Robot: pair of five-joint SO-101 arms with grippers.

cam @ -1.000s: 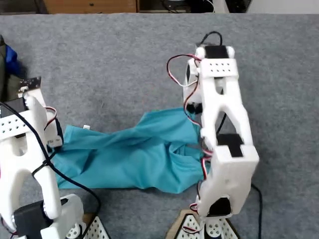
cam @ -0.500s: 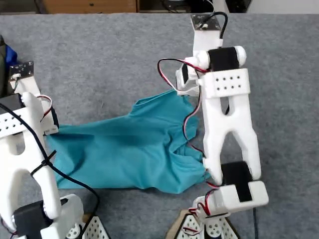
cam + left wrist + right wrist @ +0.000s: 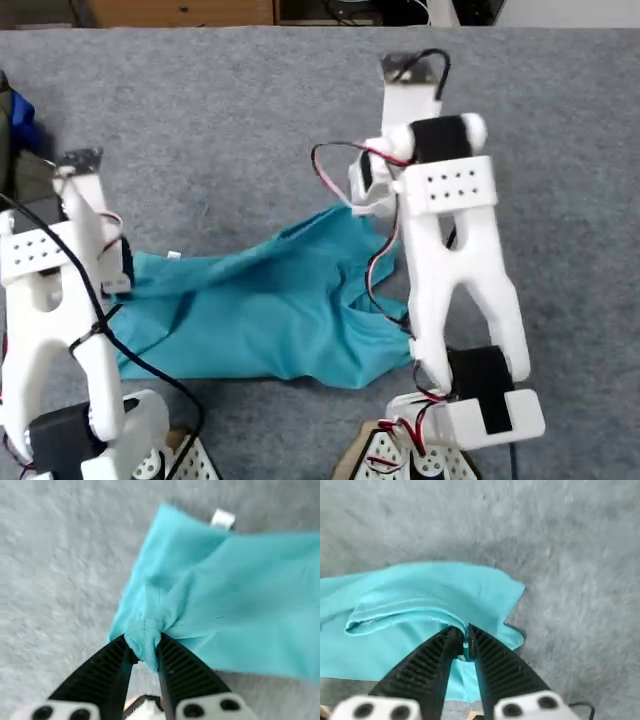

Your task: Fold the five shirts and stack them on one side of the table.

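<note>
A teal shirt lies rumpled on the grey table, stretched between the two arms. My left gripper is shut on a bunched corner of the teal shirt at its left end, near a small white tag. In the high view that gripper sits at the shirt's left edge. My right gripper is shut on a fold of the teal shirt at its upper right corner. In the high view it holds that corner lifted toward the table's middle.
The grey felt table stretches bare behind and to the right of the shirt. A dark bundle of cloth lies at the far left edge. Both arm bases stand at the near edge. Wooden furniture runs along the back.
The right arm swung away from the near edge, pulling the shirt's right corner up and back. The left arm held its corner almost in place.
</note>
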